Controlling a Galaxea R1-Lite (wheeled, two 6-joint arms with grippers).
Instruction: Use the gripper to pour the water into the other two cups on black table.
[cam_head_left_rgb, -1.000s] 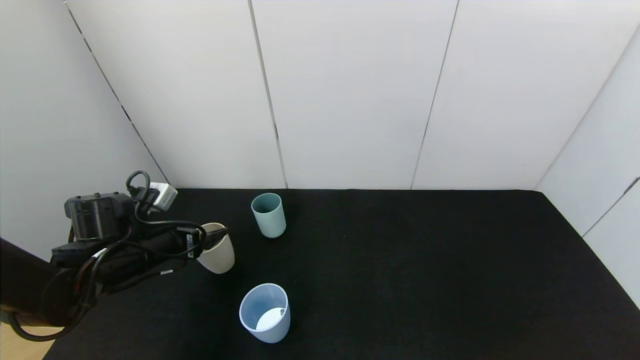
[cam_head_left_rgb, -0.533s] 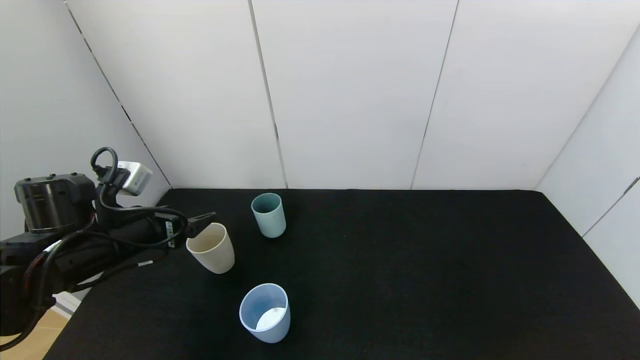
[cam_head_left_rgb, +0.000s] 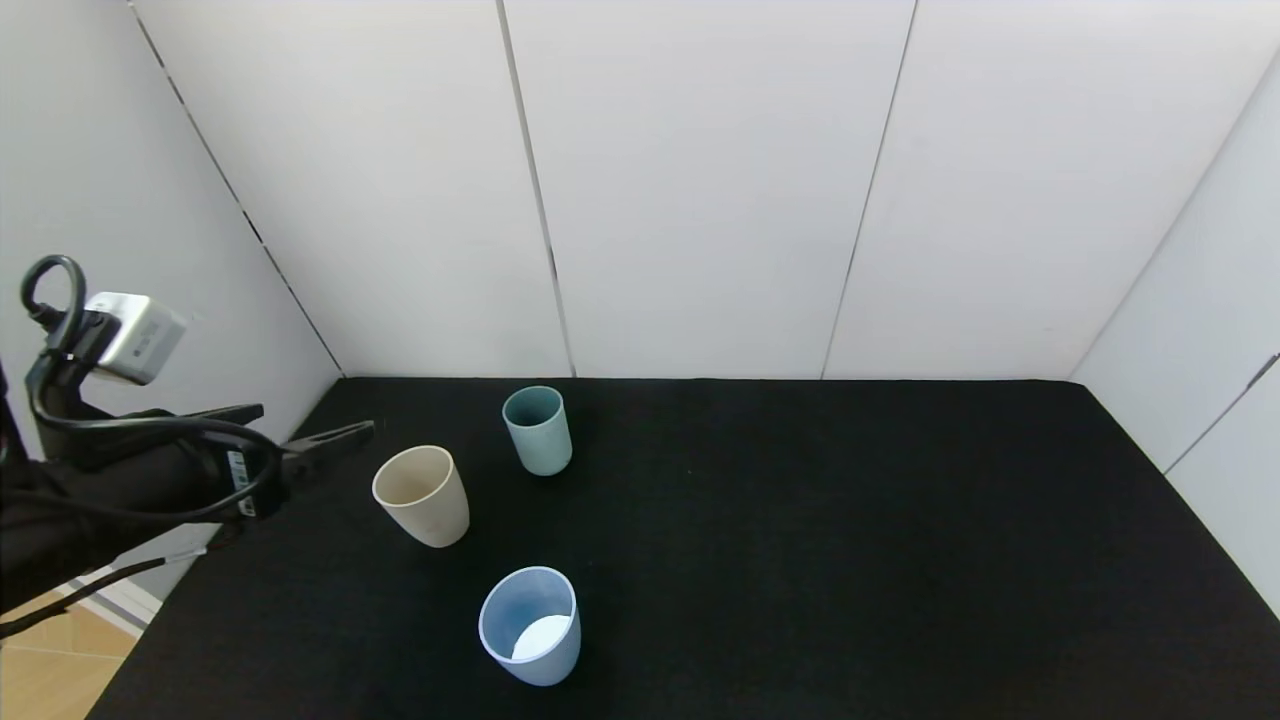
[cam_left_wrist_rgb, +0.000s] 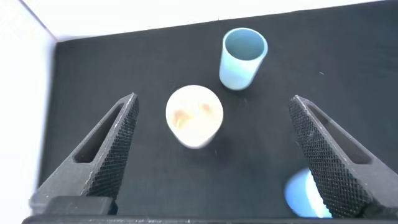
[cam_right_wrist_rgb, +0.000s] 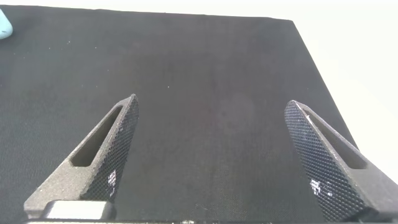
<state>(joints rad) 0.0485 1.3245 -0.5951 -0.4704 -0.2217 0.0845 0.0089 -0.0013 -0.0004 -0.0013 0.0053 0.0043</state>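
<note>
Setting: matte black table (cam_head_left_rgb: 800, 520) with a felt-like top, enclosed at the back and both sides by white wall panels (cam_head_left_rgb: 700, 190); a strip of light wood floor (cam_head_left_rgb: 40, 670) shows past the table's left edge.

Left gripper (cam_head_left_rgb: 300, 432): at the table's left edge, raised off the surface, fingers pointing toward the cups. Jaws spread wide, holding nothing and touching nothing. A small white-grey box (cam_head_left_rgb: 135, 337) and looped black cables (cam_head_left_rgb: 150, 470) sit on its upper side. In the left wrist view the two textured fingers (cam_left_wrist_rgb: 112, 149) stand far apart, with the beige tumbler framed between them but well beyond the tips.

Beige tumbler (cam_head_left_rgb: 422, 495): upright on the table, just right of the left gripper's fingertips and clear of them. Interior pale, with faint orange glints at the bottom in the left wrist view (cam_left_wrist_rgb: 194, 115).

Teal-green tumbler (cam_head_left_rgb: 538, 430): upright, slimmer, behind and to the right of the beige one, near the back wall. Contents cannot be told.

Light blue tumbler (cam_head_left_rgb: 531, 625): upright, wider, nearest the front edge, in front and right of the beige one. White bottom visible; water cannot be told.

Right gripper (cam_right_wrist_rgb: 211, 149): seen only in the right wrist view, over bare black table. Jaws wide apart, holding nothing.
</note>
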